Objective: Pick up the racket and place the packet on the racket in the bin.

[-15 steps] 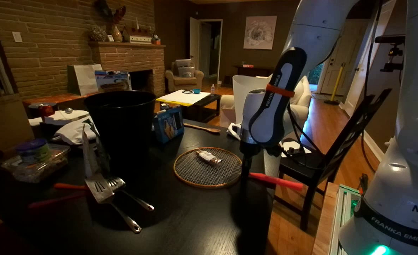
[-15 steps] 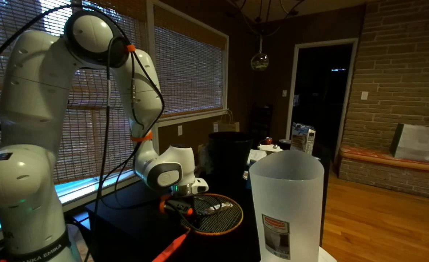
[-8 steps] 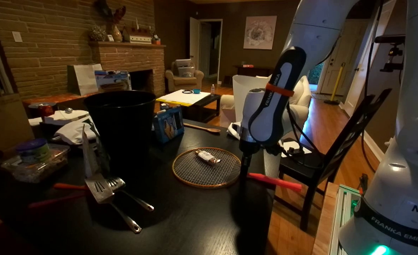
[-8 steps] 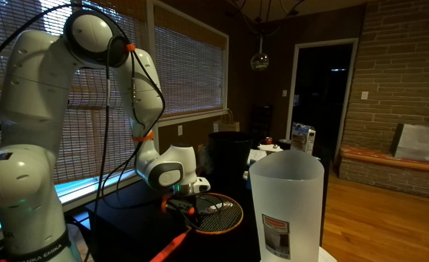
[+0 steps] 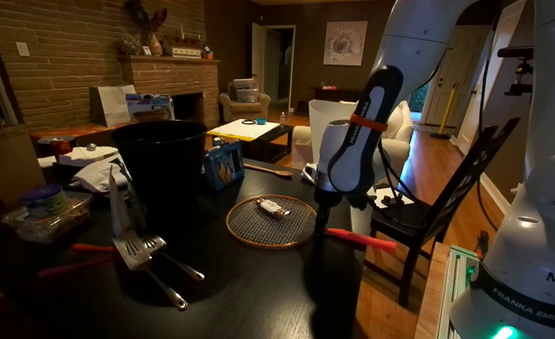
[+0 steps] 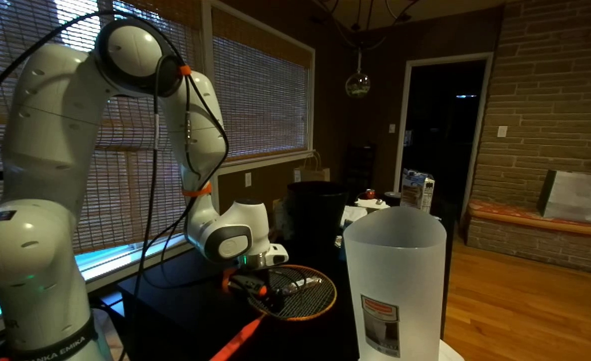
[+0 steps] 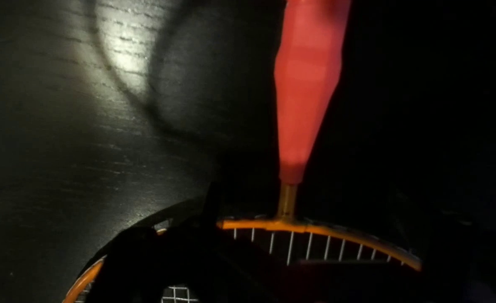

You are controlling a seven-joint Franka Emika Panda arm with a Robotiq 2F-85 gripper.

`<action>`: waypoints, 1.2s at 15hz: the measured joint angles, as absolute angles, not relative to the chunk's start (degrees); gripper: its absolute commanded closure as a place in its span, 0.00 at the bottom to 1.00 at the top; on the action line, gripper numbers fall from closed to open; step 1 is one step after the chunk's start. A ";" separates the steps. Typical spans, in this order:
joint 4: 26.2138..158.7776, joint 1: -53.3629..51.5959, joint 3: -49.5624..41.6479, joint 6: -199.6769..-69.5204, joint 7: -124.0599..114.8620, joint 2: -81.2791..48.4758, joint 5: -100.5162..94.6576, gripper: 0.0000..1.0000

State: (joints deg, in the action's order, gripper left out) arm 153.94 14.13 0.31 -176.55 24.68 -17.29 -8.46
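I have the fingers (image 5: 321,223) open near the racket's orange rim, right beside where the red handle (image 5: 362,239) joins the head; in my wrist view they are so dark that they blot out part of the head. The packet (image 5: 272,208) lies on top of the mesh, and I can see it in both exterior views. From here I can't tell whether the racket touches the worktop (image 5: 258,292) or sits just above it. The black bin (image 5: 157,162) stands upright, apart from the racket, with a blue box (image 5: 224,165) just beside it and metal spatulas (image 5: 133,252) near its foot. A tall white container (image 6: 398,286) stands nearest the camera in an exterior view
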 measured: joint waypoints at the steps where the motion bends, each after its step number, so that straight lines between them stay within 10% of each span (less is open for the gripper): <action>1: 153.86 14.17 0.40 -176.95 24.45 -17.49 -8.46 0.23; 12: 153.64 14.23 -0.20 -180.75 23.55 -17.95 -8.53 0.99; 18: 153.61 14.22 -0.50 -181.02 23.53 -17.68 -8.56 0.97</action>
State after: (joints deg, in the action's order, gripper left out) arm 153.61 14.22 -0.50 -181.02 23.53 -17.68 -8.56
